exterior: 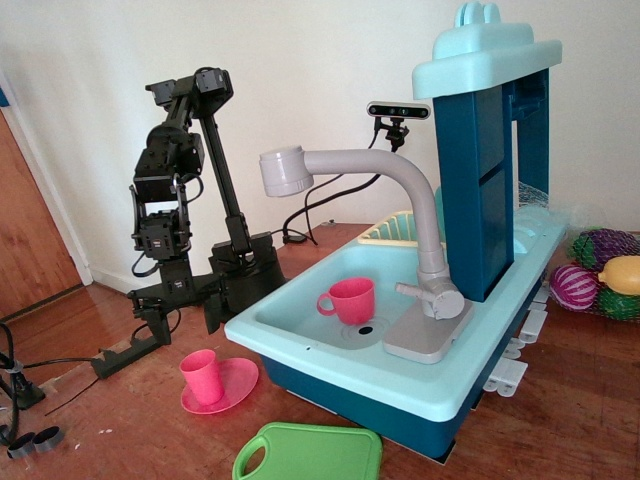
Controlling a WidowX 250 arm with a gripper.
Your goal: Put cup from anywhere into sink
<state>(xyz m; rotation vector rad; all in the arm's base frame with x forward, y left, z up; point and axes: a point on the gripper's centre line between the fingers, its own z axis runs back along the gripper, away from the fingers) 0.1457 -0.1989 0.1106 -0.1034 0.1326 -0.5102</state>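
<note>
in this one view my arm (185, 150) stands at the left, folded downward, and my fingers (182, 312) hang low just above the wooden desk (580, 400). they look spread, with a dark prong on each side and nothing between them, though they are small and dark here.

the cup (202, 377) stands upright on a flat pink plate (238, 385), in front of the sink (330, 345) and right of my fingers, apart from them. it is outside the basin.

the sink has a light-blue basin on a dark-blue base. inside the basin a pink mug (351, 300) with a handle sits beside the drain (364, 327). a grey curved faucet (385, 175) arches over the basin from the right side. a pale yellow dish rack (392, 230) shows behind the basin.

a green cutting board (310, 452) lies on the desk at the near edge. a black power strip (125, 352) with cables lies left of my fingers. a black camera (398, 112) sits behind the faucet. at the far right is a net bag of toy produce (600, 275).
</note>
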